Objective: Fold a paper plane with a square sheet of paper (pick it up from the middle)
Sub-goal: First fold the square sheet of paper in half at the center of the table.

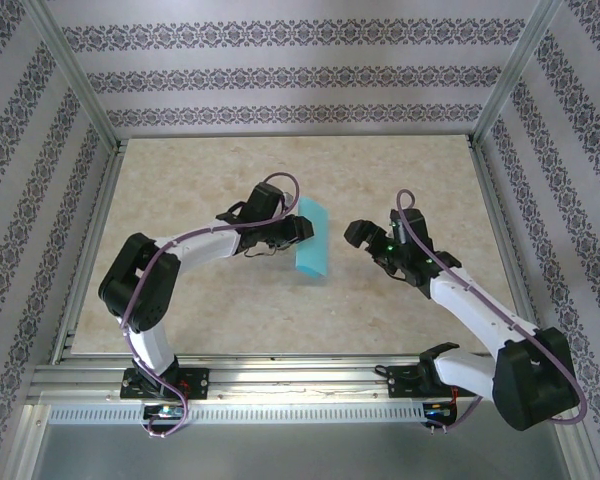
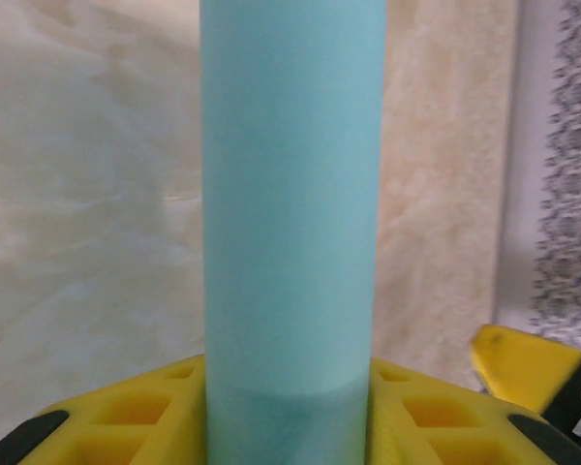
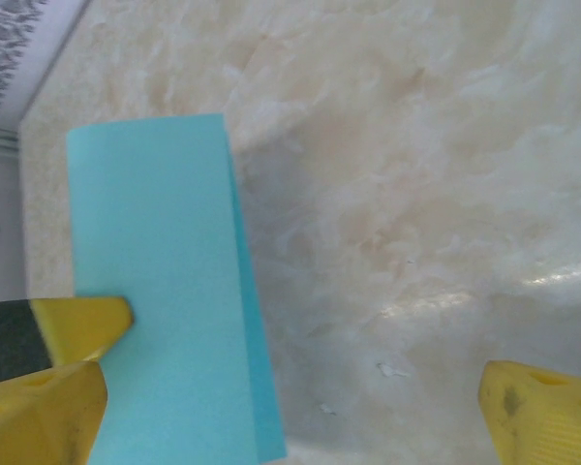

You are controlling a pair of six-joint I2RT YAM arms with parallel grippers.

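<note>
Paper (image 1: 311, 240): turquoise, folded into a narrow, smooth, two-layer strip at the centre of the frame. Left gripper (image 1: 298, 231) is clamped on it. Right gripper (image 1: 370, 250) is spread wide, just right of it.

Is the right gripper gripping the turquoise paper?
No: from above, the right gripper stands open, clear of the folded square sheet of paper, which the left gripper is pinching.
</note>
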